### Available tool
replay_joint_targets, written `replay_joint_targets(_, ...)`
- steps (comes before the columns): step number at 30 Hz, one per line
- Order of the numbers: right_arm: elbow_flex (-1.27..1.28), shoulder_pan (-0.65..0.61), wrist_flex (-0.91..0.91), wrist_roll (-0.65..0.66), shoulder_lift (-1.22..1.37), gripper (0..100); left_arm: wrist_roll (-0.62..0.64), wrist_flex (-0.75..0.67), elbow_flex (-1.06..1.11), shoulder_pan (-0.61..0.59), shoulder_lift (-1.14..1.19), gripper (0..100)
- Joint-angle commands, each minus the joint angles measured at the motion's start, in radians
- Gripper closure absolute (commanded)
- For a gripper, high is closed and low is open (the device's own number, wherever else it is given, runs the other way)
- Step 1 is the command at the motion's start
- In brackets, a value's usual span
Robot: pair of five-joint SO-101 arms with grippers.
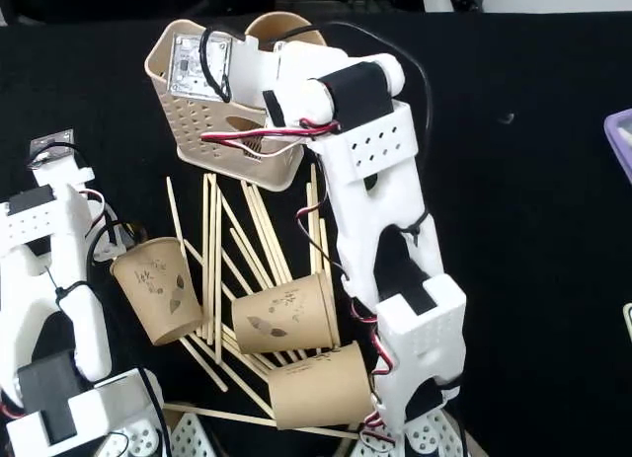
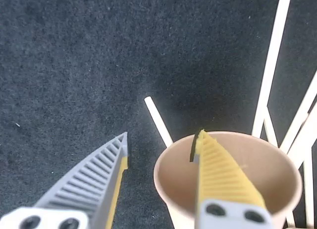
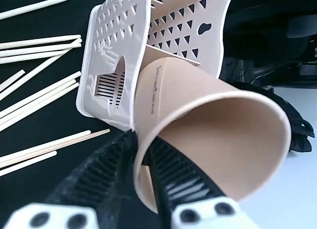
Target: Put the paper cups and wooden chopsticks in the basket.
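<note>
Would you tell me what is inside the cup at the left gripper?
One finger of the left gripper reaches into the paper cup; otherwise bare wall. Its bottom is hidden behind it.

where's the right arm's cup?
Paper cup is pinched in the right gripper, at the basket's rim, far side of the table in the high view.

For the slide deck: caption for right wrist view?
Right hand grips a paper cup by its rim at the basket, chopsticks scattered nearby.

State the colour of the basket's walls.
The basket is cream-beige plastic, perforated with rows of small holes. This shows best in the right wrist view.
</note>
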Motion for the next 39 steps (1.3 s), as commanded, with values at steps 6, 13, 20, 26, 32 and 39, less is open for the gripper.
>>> replay_joint_targets(6, -0.012, 0.023, -0.118, -0.149, -0.004, 77.9, 0.006, -0.006, -0.007, 0.001, -0.038, 78)
replay_joint_targets(13, -0.012, 0.026, -0.302, -0.376, 0.028, 78.4, 0.006, -0.006, -0.007, 0.001, -0.038, 78)
replay_joint_targets(20, -0.117, 0.021, -0.158, -0.503, -0.067, 79.4, 0.006, -0.006, -0.007, 0.008, -0.038, 78)
replay_joint_targets(26, -0.193, 0.031, 0.035, -0.511, -0.111, 79.4, 0.003, -0.006, -0.021, 0.008, -0.040, 78)
replay_joint_targets(32, -0.001, 0.101, 0.037, -0.549, -0.272, 79.7, -0.002, 0.114, -0.137, 0.001, -0.040, 78)
replay_joint_targets(39, 0.662, 0.196, 0.015, -0.591, -0.682, 79.4, -0.146, 0.206, -0.263, 0.073, -0.034, 78)
